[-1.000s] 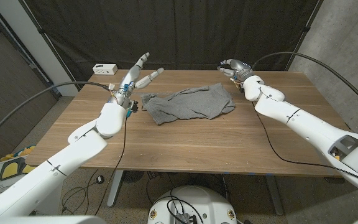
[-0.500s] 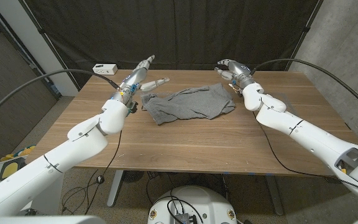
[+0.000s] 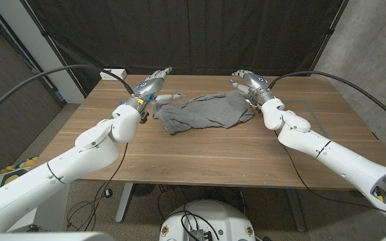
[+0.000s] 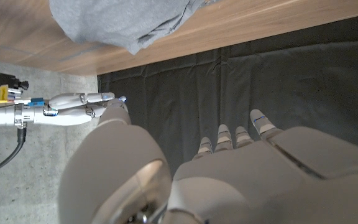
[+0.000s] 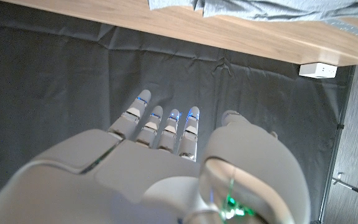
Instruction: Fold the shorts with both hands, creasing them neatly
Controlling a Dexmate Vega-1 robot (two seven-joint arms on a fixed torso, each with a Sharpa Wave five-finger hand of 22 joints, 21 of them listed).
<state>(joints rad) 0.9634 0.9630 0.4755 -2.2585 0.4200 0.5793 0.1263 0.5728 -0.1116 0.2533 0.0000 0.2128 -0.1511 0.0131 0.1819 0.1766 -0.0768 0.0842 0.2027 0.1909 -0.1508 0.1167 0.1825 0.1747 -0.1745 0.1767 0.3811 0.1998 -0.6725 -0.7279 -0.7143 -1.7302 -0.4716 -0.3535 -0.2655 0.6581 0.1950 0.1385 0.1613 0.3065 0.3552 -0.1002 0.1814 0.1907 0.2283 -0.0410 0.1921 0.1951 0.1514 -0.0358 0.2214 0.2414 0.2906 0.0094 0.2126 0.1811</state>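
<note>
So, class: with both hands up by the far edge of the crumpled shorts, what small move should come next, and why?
Probably lower both hands onto the shorts: the left hand and right hand hover open at the far corners, holding nothing, and the cloth lies crumpled.

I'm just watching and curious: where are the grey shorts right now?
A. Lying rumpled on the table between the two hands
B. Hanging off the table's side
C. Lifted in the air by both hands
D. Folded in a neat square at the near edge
A: the shorts lie rumpled on the table, with the left hand and the right hand at either side, holding nothing.
</note>
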